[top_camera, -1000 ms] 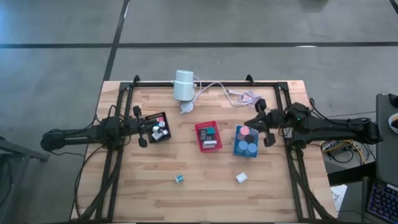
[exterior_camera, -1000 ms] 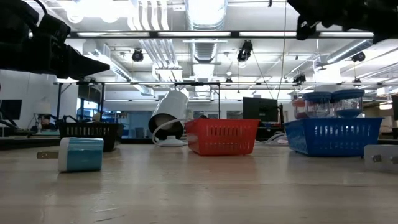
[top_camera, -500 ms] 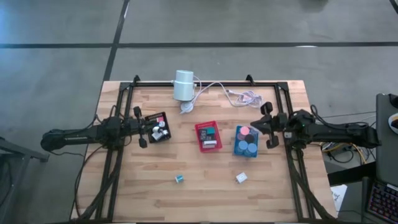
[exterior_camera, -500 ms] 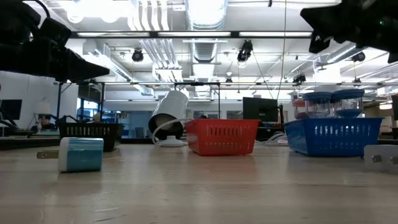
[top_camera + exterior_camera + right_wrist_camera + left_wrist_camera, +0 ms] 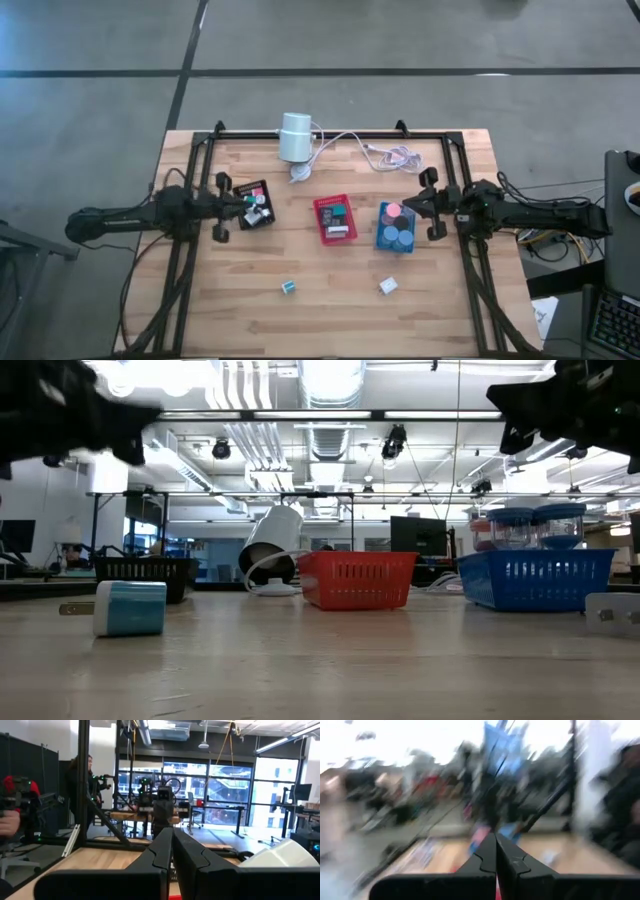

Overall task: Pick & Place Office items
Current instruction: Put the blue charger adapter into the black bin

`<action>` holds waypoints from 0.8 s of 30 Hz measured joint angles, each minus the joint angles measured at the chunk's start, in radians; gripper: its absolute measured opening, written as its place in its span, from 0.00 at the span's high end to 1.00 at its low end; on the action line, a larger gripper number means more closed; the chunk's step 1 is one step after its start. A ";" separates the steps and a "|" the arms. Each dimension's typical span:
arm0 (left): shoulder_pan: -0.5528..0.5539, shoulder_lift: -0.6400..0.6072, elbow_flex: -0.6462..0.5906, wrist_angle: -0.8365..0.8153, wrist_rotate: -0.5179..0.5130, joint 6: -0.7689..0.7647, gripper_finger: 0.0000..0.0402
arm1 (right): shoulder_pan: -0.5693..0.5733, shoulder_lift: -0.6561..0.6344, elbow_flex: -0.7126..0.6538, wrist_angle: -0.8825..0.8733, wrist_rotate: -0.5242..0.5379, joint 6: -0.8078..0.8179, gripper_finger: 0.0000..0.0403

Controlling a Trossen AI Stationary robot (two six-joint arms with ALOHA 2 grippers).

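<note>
On table front, teal block [image 5: 288, 287] & white block [image 5: 388, 286] left loose; rest sit in trays. Left gripper [image 5: 222, 204] & right gripper [image 5: 428, 203] both closed, empty, by trays.

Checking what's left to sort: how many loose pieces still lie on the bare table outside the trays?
2: a teal block in front of the red tray, and a white block in front of the blue tray.

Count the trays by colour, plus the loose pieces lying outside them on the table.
Black tray: 1
Red tray: 1
Blue tray: 1
Loose teal block: 1
Loose white block: 1
Total: 5
</note>
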 joint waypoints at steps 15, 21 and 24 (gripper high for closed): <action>-0.076 0.263 0.181 0.118 -0.028 -0.152 1.00 | 0.000 -0.001 0.001 0.015 0.000 -0.035 0.97; -0.166 0.476 0.326 0.031 -0.043 -0.197 1.00 | 0.000 -0.001 0.002 0.014 0.000 -0.034 0.97; -0.244 0.587 0.416 -0.076 -0.107 -0.200 1.00 | 0.000 -0.001 0.002 0.014 0.000 -0.041 0.97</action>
